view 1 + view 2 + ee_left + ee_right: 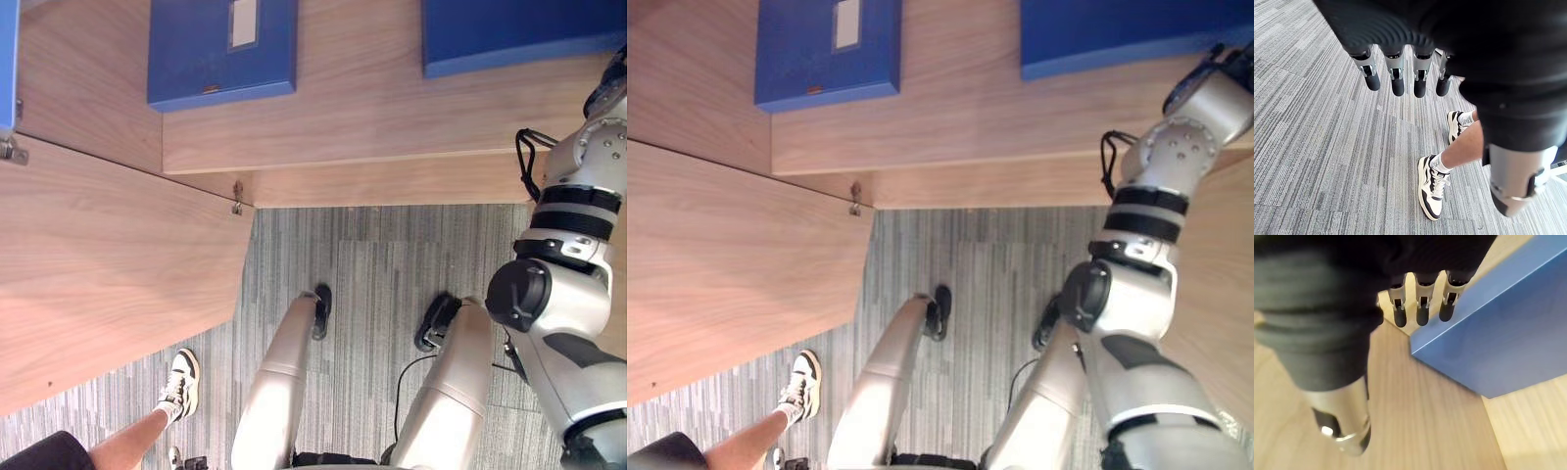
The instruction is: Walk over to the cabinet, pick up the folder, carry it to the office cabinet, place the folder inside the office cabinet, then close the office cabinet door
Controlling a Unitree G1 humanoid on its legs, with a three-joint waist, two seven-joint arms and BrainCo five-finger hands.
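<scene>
The right robot hand [1421, 313], fingers straight and empty, hovers just beside a flat blue folder [1508, 333] on the wooden cabinet shelf [1420, 421]; the left robot hand [1397, 81] hangs relaxed above grey carpet [1327, 147].

I see the cabinet [392, 127] and its door [108, 284] in pale wood-grain board, smooth and matt, with a small metal fitting [237, 199]. The blue folder [220, 54] looks smooth, faintly sheened, like plastic-coated card. The carpet [1327, 147] is rough, ribbed grey cloth.
</scene>
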